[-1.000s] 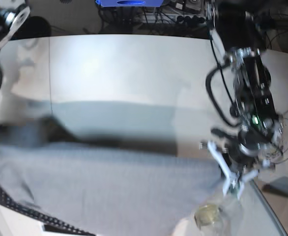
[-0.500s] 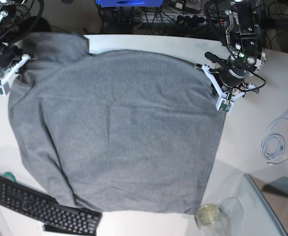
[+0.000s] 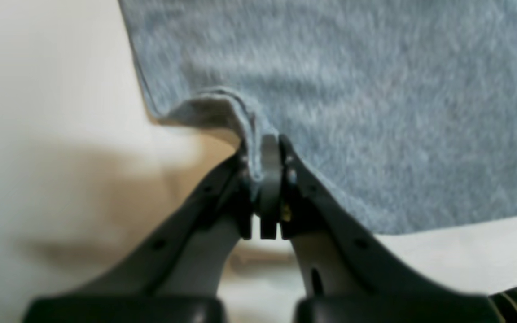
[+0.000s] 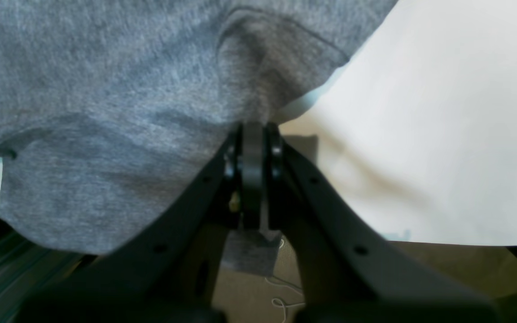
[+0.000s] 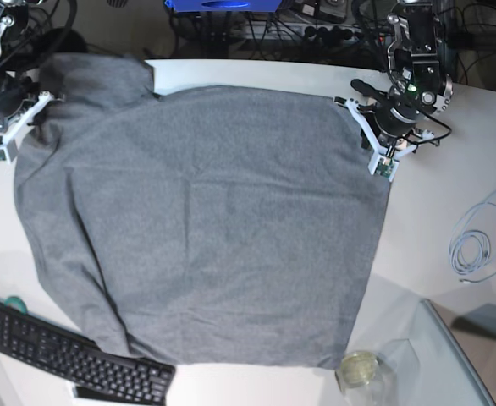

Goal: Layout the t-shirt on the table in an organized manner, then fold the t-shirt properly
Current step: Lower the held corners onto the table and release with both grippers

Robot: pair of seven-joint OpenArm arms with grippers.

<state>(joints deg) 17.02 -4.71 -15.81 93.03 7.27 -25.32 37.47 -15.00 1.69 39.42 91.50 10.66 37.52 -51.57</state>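
The heather-grey t-shirt (image 5: 206, 220) lies spread flat over most of the white table (image 5: 447, 161), with a bunched part at the back left corner (image 5: 96, 76). My left gripper (image 5: 368, 142) is at the shirt's right back edge. In the left wrist view it (image 3: 265, 154) is shut on a raised fold of the t-shirt's hem (image 3: 222, 105). My right gripper (image 5: 18, 127) is at the shirt's left back edge. In the right wrist view it (image 4: 252, 134) is shut on bunched t-shirt fabric (image 4: 119, 89) that hangs past the table edge.
A black keyboard (image 5: 70, 359) lies at the front left, touching the shirt's lower corner. A small glass jar (image 5: 358, 370) and a clear glass panel (image 5: 455, 364) sit at the front right. A coiled pale cable (image 5: 475, 245) lies on the right. Cables and equipment crowd the space behind the table.
One second ago the shirt was held up in the air over the table's front, blurred. Both grippers have carried it back and spread it out; since half a second ago the left gripper has shifted slightly farther back.
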